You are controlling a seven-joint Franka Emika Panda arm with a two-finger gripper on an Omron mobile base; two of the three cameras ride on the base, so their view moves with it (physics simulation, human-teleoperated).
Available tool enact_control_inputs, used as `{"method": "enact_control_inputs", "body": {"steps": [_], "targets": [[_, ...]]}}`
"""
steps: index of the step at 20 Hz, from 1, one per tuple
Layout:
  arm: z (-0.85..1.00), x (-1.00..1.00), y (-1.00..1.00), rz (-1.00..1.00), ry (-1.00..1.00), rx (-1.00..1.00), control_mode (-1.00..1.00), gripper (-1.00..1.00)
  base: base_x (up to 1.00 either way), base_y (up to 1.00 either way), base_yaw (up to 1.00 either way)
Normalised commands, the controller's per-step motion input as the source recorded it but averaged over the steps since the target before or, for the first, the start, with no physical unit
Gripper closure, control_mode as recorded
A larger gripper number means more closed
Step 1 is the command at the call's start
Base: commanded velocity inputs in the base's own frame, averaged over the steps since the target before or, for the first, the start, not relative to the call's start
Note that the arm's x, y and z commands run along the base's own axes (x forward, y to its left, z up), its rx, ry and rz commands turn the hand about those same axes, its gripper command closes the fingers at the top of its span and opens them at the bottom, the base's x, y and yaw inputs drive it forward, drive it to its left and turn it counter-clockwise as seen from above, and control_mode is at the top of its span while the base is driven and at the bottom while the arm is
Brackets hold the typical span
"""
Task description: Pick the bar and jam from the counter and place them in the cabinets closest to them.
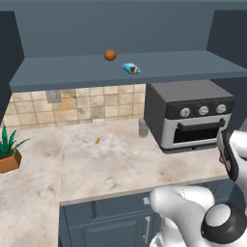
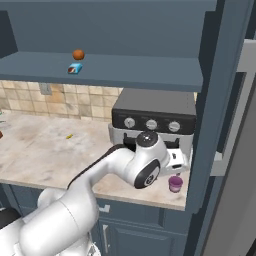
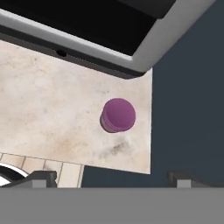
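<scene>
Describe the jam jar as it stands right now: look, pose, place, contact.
The jam is a small round magenta-purple jar, glossy like plastic or glass, standing upright on the beige counter. It sits near the counter's right edge, just in front of the toaster oven, apart from it. The gripper hovers above with jaws open; nothing touches the jar.
</scene>
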Motion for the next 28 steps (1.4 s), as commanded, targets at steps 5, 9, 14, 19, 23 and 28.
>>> {"method": "enact_control_inputs", "body": {"steps": [5,9,14,19,23,28], "targets": [[-0.21,0.04,0.0,0.0,0.02,0.0,-1.0,-1.0,0.0,0.0,0.0],[-0.19,0.18,0.0,0.0,0.03,0.0,-1.0,-1.0,0.0,0.0,0.0],[-0.11,0.45,-0.01,0.0,0.04,0.0,-1.0,-1.0,0.0,0.0,0.0],[-0.17,0.49,-0.19,0.0,0.06,0.04,-1.0,-1.0,0.0,0.0,0.0],[-0.18,0.33,-0.29,0.0,0.05,0.08,-1.0,-1.0,0.0,0.0,0.0],[-0.14,0.2,-0.27,0.0,0.04,0.11,-1.0,-1.0,0.0,0.0,0.0]]}}
